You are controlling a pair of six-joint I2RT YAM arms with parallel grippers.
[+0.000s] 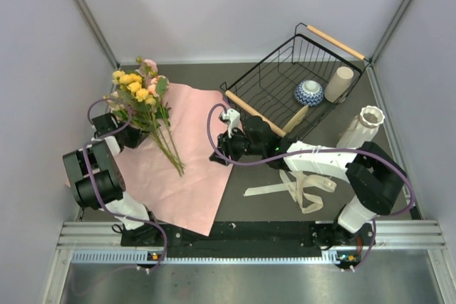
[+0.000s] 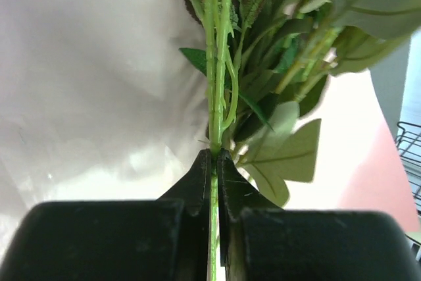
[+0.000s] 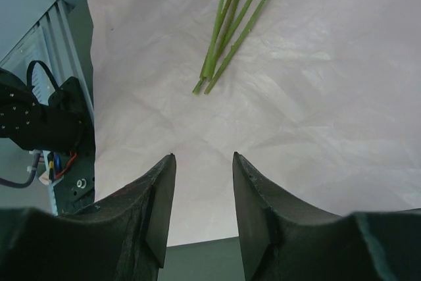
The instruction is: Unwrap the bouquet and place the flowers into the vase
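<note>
Some stems of the flowers sit pinched in the left gripper.

The far-right corner of the bench is filled by a wire basket, with the vase just beside it at the right edge. The middle is crossed by the right arm, a ribbon lying at its near side. Along the left edge, flowers are spread over the paper's far half; its near half is left open.
</note>
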